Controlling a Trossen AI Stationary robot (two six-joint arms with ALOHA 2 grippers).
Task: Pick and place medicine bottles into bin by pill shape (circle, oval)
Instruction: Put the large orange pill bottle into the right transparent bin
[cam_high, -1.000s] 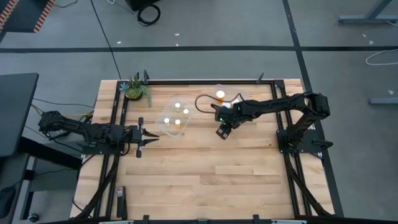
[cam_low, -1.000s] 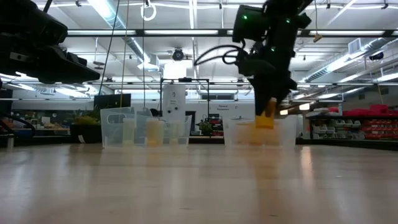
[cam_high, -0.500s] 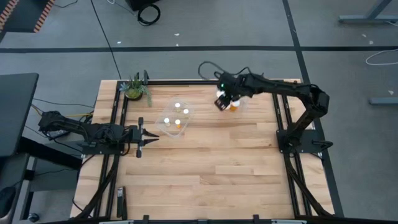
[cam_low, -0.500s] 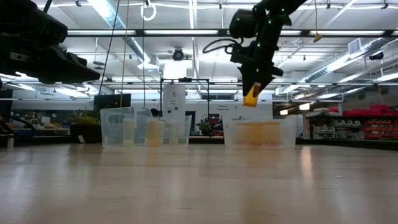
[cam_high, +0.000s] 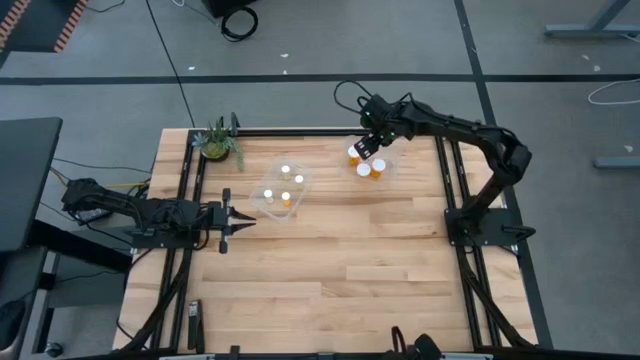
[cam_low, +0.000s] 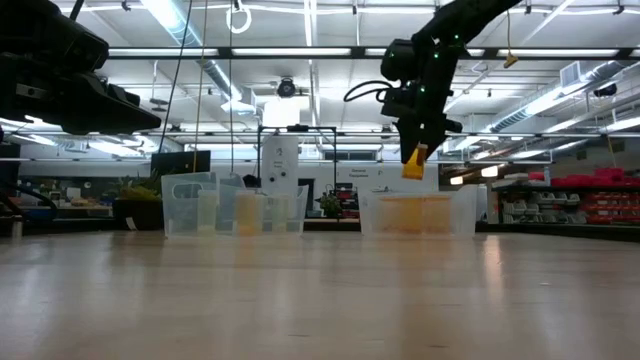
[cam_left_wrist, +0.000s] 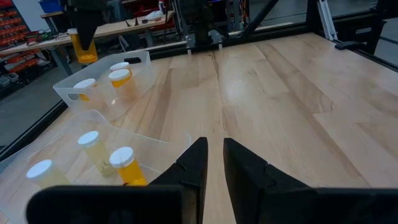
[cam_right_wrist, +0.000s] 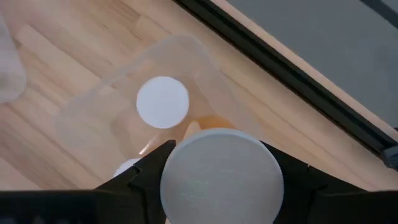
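My right gripper (cam_high: 366, 147) hangs over the clear right bin (cam_high: 385, 170) near the table's far edge, shut on an amber medicine bottle (cam_low: 413, 163) with a white cap (cam_right_wrist: 221, 177). Inside that bin stand other white-capped bottles (cam_high: 363, 170). The clear left bin (cam_high: 262, 205) holds several bottles (cam_high: 286, 199) standing on their bases. My left gripper (cam_high: 240, 218) waits at the table's left side, level, its fingers almost together with nothing between them. My right gripper pinches the bottle between its two fingers (cam_right_wrist: 148, 169) at its cap end (cam_right_wrist: 186, 186). The fingers slant down from above. The amber body (cam_low: 414, 165) hangs below the fingertips, a little tilted, clear of the bin and the table.
A small green potted plant (cam_high: 217, 143) stands at the far left corner. A black frame rail (cam_high: 300, 130) runs along the far edge behind the bins. The near half of the wooden table (cam_high: 330, 290) is bare wood.
My right gripper has carried the bottle from the middle of the table toward the far edge and upward, rolling a little as it went. It now hangs over the right bin. The bottle stayed in the hold, clear of the table.
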